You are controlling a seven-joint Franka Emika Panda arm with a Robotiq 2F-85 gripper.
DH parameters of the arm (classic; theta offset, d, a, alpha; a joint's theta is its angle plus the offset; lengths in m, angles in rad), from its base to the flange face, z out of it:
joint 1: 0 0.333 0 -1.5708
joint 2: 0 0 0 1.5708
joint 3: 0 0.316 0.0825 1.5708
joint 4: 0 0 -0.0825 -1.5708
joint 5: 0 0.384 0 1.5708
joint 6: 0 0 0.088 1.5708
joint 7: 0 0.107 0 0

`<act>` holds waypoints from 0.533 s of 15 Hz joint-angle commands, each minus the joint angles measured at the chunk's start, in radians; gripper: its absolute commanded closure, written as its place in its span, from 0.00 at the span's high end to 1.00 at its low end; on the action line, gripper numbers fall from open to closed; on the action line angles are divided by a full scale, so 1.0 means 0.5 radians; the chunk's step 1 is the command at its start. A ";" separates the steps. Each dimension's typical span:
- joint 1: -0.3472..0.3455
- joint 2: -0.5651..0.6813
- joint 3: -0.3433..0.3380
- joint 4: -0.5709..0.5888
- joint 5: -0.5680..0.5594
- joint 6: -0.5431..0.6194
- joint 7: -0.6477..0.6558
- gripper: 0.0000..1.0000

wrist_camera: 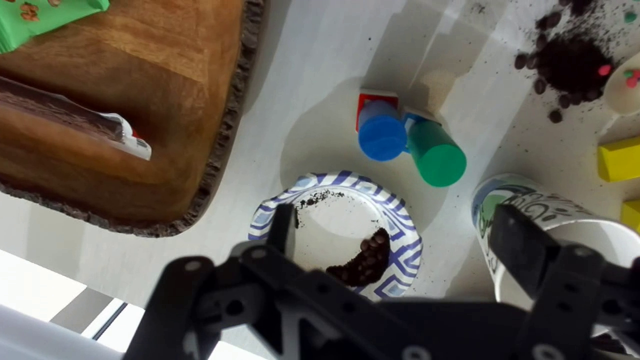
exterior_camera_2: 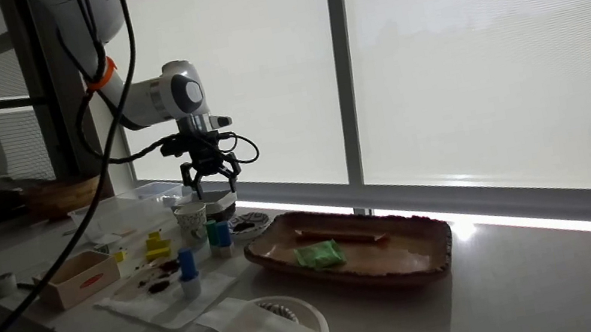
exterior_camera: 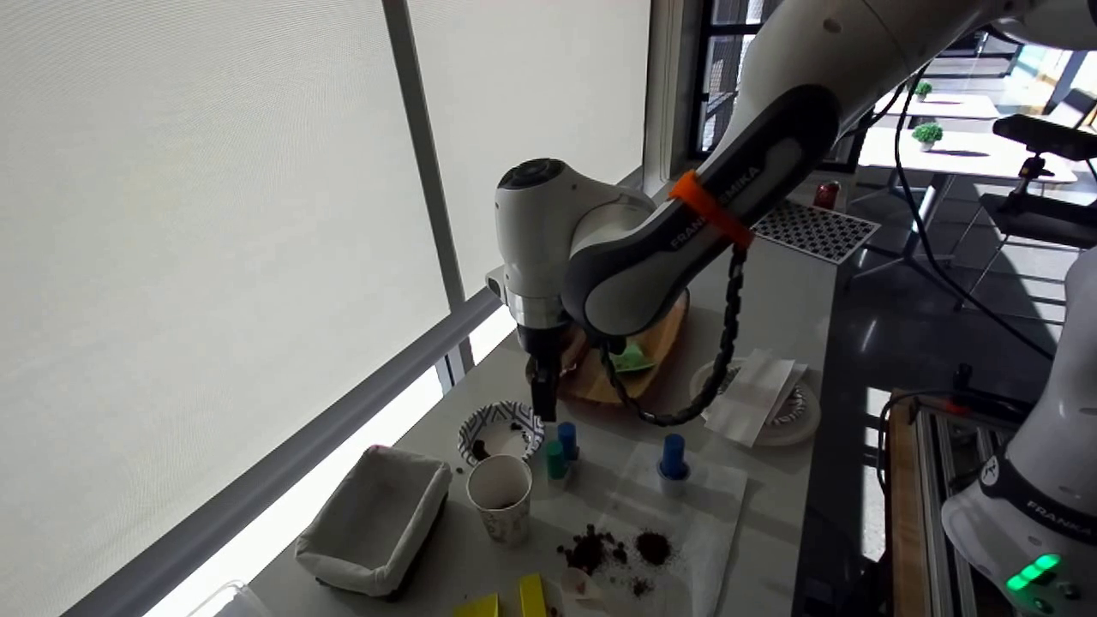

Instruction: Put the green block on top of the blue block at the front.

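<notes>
My gripper (exterior_camera_2: 216, 191): hung wide, fingers apart
Green block (wrist_camera: 439, 160): stood just right of a blue block (wrist_camera: 382, 134) in my wrist view
Lone blue block (exterior_camera: 674, 454): both exterior views had it on the napkin (exterior_camera: 707, 523), wrist didn't
Bowl (wrist_camera: 340, 215): wrist view showed actual beans (wrist_camera: 370, 247)
Paper cup (wrist_camera: 560, 207): same view, kinda crowded green's near right

The round green block (wrist_camera: 436, 154) stood upright just beside a round blue block (wrist_camera: 382, 132). A second blue block (exterior_camera_2: 187, 264), also upright, stood apart.
</notes>
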 commanded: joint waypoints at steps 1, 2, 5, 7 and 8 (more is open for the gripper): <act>0.029 0.039 -0.039 -0.010 0.002 -0.005 0.052 1.00; 0.027 0.045 -0.041 -0.023 0.011 0.013 0.059 1.00; 0.037 0.076 -0.050 -0.043 0.013 0.046 0.119 1.00; 0.042 0.102 -0.054 -0.053 0.019 0.096 0.167 1.00; 0.040 0.114 -0.048 -0.052 0.039 0.110 0.173 1.00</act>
